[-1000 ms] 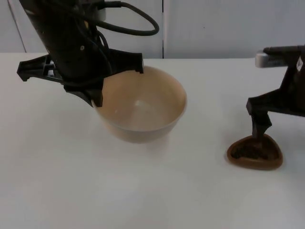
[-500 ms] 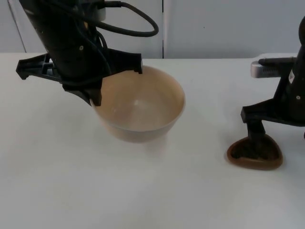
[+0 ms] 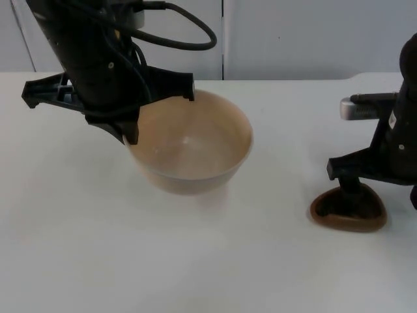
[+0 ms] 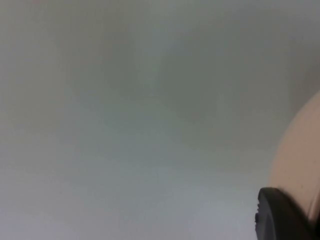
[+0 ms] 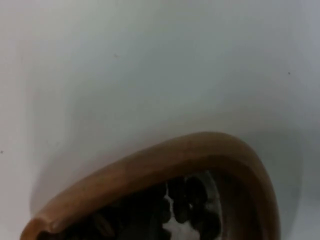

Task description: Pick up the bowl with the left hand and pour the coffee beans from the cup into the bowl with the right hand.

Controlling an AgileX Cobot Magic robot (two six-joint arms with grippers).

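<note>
A: Left arm pose? 
B: It comes down from the upper left of the top view. The left gripper [image 3: 130, 134] sits at the left rim of the bowl [image 3: 195, 153], one black fingertip [image 4: 280, 217] pressed against the bowl's outer wall, so it is clamped on that rim. The bowl is tan and its inside looks bare; whether its base touches the table [image 3: 98, 248] I cannot tell.

A: Right arm? 
B: It comes in at the far right of the top view. The right gripper [image 3: 355, 192] has one finger reaching down into the cup [image 3: 348, 210]. Its fingers are still apart, closing but not yet pressed onto the cup wall.

A: Where is the cup? 
B: It stands on the table, well right of the bowl and nearer the front edge. It is brown with a rounded three-cornered rim. The right wrist view shows dark coffee beans [image 5: 192, 205] inside it.

A: Edges and open room? 
B: Bare white table lies between bowl and cup and across the whole front. The grey partition wall [image 3: 293, 39] closes the far edge, just behind the bowl.
</note>
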